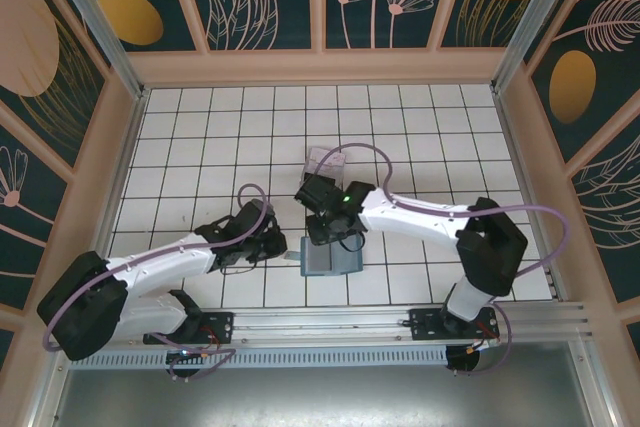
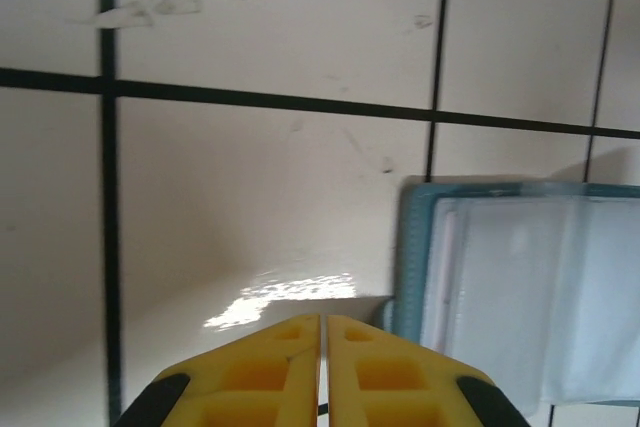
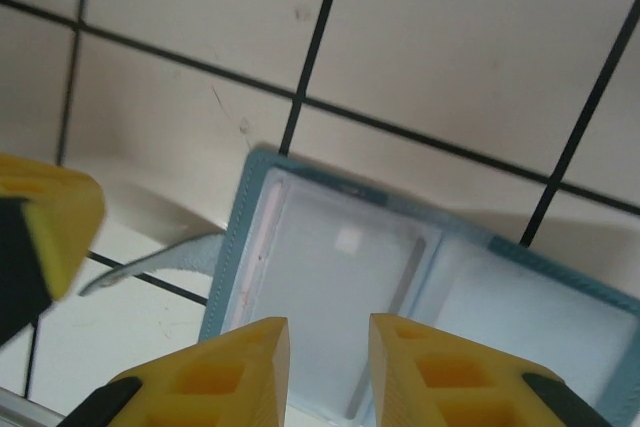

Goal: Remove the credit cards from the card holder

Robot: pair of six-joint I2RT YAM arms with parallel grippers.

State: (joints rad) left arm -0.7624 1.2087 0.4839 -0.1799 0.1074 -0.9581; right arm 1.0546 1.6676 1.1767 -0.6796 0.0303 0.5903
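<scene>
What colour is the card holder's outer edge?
Blue-grey teal; the edge of the card holder shows best in the right wrist view.

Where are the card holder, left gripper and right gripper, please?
card holder (image 3: 428, 282): right wrist view, fold between its panels.
left gripper (image 2: 324, 321): left wrist view, seam between shut fingertips.
right gripper (image 3: 328, 329): right wrist view, gap midway between open fingertips.

Dark teal wall panels (image 1: 270, 22) with orange and pink plant prints are enclosing a white, black-gridded tabletop (image 1: 420, 137).
</scene>
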